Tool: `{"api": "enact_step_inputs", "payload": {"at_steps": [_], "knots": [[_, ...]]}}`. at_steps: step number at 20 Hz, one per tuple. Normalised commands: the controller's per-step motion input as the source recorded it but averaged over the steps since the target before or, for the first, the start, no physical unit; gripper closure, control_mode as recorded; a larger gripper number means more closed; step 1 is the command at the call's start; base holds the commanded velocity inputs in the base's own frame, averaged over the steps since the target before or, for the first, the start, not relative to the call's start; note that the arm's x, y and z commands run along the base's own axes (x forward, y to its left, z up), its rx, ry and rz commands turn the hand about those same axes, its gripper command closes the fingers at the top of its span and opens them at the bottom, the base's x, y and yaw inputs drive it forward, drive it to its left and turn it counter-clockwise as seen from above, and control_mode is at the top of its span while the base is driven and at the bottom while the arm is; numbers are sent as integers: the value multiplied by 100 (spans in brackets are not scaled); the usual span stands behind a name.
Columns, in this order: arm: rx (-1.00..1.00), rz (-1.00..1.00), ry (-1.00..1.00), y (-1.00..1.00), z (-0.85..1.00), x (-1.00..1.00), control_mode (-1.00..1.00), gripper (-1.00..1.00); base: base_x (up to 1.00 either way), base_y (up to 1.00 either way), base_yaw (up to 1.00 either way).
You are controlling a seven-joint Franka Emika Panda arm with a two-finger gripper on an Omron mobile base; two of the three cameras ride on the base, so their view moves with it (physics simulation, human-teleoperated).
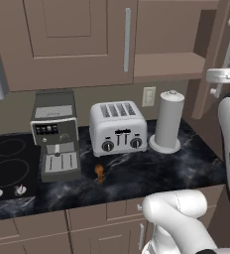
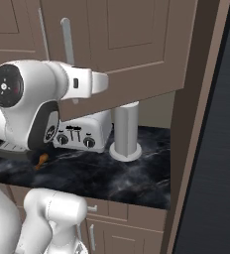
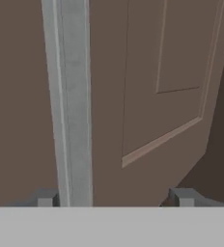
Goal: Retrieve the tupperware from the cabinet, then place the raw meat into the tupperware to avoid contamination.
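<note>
You are seeing no readable text anywhere; the marks on the coffee machine (image 1: 54,130) panel are blurring out.

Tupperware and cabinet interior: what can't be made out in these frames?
- Tupperware: not identifiable; in the left base view the open cabinet shows a bare shelf, its right end hidden by the swung door.
- Right base view: the door hides the interior.
- Raw meat: too small for detail.
- Pincer: tips spread, handle beside the left one; contact unclear.

Well below the jaws and off to their left: silver four-slot toaster (image 1: 118,129) standing on the dark marbled countertop (image 1: 151,173), just beside a tall grey cylinder (image 1: 167,121). Farther left, coffee machine (image 1: 55,134), then black cooktop (image 1: 10,168). Wall outlet (image 1: 148,96) behind.
</note>
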Motion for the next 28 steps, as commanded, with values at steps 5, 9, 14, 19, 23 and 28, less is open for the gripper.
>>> {"api": "enact_step_inputs", "payload": {"at_steps": [5,9,14,19,23,28], "knots": [[0,0,0,-30,0,-22,-100,-100,0,0,0],[0,0,-3,-8,9,-46,-100,-100,0,0,0],[-4,0,-4,11,11,-51,-100,-100,0,0,0],[-11,0,-5,33,7,-43,-100,-100,0,0,0],[-13,0,-1,56,1,-18,-100,-100,0,0,0],[-15,0,1,65,0,-5,-100,-100,0,0,0]]}}
